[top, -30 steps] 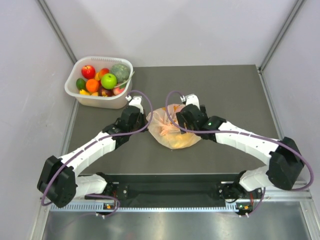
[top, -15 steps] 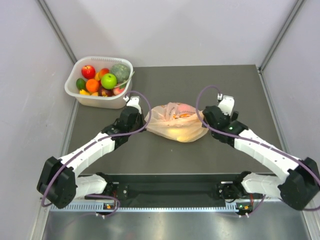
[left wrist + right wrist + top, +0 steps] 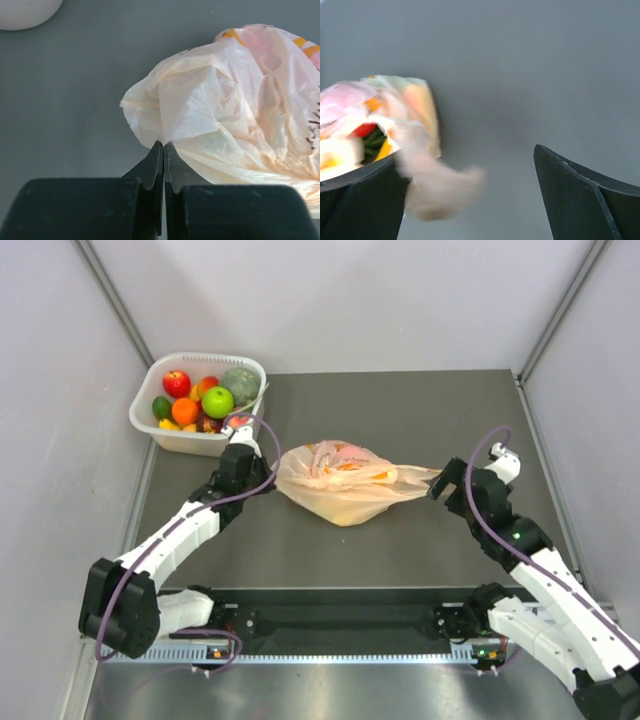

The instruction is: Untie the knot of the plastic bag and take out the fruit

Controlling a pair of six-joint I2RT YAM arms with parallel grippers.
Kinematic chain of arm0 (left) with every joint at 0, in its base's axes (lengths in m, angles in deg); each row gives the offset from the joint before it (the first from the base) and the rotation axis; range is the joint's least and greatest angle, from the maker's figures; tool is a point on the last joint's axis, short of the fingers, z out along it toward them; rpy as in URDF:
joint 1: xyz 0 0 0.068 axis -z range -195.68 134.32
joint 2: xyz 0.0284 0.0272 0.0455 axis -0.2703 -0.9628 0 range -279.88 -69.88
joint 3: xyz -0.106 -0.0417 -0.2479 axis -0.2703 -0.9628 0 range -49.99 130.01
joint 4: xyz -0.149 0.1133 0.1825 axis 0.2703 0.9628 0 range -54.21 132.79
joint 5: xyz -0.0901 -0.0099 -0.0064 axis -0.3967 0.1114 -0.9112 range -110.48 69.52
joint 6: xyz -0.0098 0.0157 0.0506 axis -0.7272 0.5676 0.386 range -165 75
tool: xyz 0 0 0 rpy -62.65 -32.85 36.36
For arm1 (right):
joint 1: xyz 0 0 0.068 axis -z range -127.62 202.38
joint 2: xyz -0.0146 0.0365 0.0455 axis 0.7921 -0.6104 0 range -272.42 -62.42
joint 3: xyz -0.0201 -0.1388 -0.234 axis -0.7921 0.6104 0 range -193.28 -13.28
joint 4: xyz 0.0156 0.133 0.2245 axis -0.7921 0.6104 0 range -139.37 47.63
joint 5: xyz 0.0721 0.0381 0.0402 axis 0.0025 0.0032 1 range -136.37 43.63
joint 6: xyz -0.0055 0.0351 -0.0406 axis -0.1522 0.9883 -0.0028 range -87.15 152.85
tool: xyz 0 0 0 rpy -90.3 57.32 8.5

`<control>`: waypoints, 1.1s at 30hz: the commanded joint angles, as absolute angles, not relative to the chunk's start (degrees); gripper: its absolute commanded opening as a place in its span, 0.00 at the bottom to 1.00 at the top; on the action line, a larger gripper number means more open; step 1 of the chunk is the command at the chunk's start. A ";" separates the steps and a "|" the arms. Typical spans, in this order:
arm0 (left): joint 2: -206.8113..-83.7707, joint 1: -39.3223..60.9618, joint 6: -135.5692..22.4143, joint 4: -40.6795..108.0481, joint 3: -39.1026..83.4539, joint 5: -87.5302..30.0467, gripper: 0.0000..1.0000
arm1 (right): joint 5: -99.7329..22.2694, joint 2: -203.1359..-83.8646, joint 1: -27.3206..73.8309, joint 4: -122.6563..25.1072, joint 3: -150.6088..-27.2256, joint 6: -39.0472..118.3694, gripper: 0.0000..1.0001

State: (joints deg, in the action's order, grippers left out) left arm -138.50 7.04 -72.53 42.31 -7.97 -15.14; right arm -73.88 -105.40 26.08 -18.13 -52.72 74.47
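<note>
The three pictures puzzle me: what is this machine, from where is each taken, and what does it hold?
It is two robot arms with two-finger grippers. The wide picture looks down from above on a grey table; the other two come from cameras on each wrist. On the table lie an orange plastic bag with toy fruit inside and a white tub of more fruit. The left gripper is shut on the bag's edge. The right gripper is open; the bag's blurred end lies beside one finger, not pinched.
</note>
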 commanded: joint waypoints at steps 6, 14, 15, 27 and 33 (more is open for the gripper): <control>-132.82 6.55 -73.12 36.84 -8.77 -30.49 0.65 | -52.89 -99.95 26.80 -24.06 -53.35 64.50 0.99; -125.78 10.15 -74.70 44.48 -4.12 -34.28 0.80 | -44.44 -103.29 26.81 -23.61 -55.91 56.32 0.89; -125.96 11.64 -74.70 44.49 -3.59 -34.19 0.80 | -44.00 -103.55 26.81 -23.97 -55.82 56.05 0.87; -146.42 30.63 -60.48 49.76 15.03 -16.02 0.83 | -35.57 -105.04 26.81 -27.66 -54.50 53.85 0.59; -153.80 33.80 -53.18 49.76 20.48 -9.23 0.88 | -34.42 -106.27 26.81 -27.49 -55.29 52.80 0.61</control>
